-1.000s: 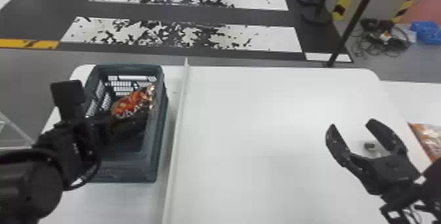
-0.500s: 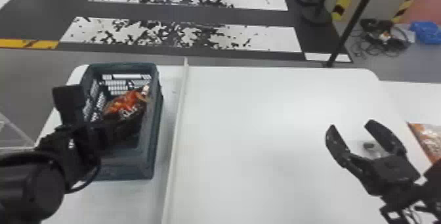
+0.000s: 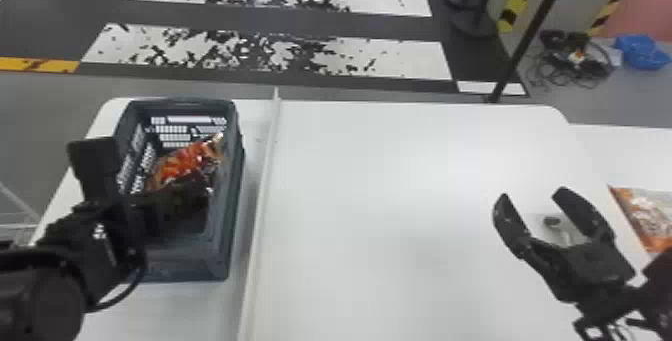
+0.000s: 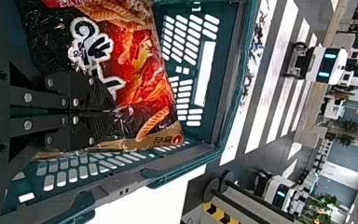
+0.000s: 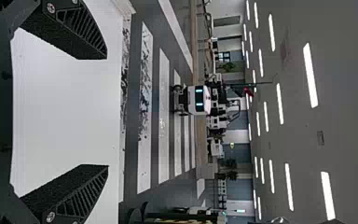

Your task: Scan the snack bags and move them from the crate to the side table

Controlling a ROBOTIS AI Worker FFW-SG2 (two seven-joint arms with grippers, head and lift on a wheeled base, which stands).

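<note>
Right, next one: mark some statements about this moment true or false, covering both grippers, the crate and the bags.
1. A snack bag with red and orange print is inside the crate. True.
2. The left gripper's fingers are spread wide apart. False: the left gripper is closed on that bag.
3. The right gripper is open, with nothing between its fingers. True.
4. The crate stands to the right of the long raised strip. False: it stands left of the strip.
5. Another bag lies at the head view's right edge. True.
6. The crate is on the floor. False: it is on the white table.
</note>
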